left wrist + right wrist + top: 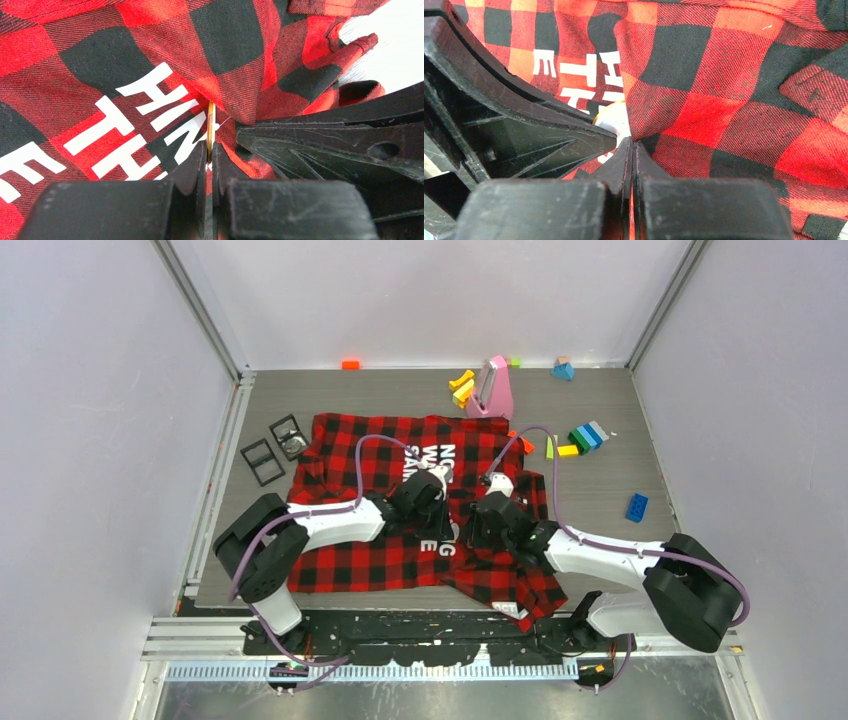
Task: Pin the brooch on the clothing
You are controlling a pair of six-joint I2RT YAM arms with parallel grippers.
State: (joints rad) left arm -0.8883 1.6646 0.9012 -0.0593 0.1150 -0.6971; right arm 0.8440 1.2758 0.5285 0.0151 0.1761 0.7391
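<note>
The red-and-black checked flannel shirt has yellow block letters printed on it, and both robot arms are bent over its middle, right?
Not quite. The block letters on the red-and-black checked flannel shirt are white, not yellow, as the left wrist view shows. The rest holds.

Grey table [400, 390], pale lilac walls [90, 440]

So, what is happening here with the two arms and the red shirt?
Two robot arms are working over the red-and-black checked shirt, which lies rumpled on the table. The left gripper is shut on a thin gold-rimmed brooch, held edge-on against the cloth next to the white lettering. The right gripper is shut on a raised fold of the shirt just beside it. Whether the pin has gone through the cloth cannot be seen.
</note>
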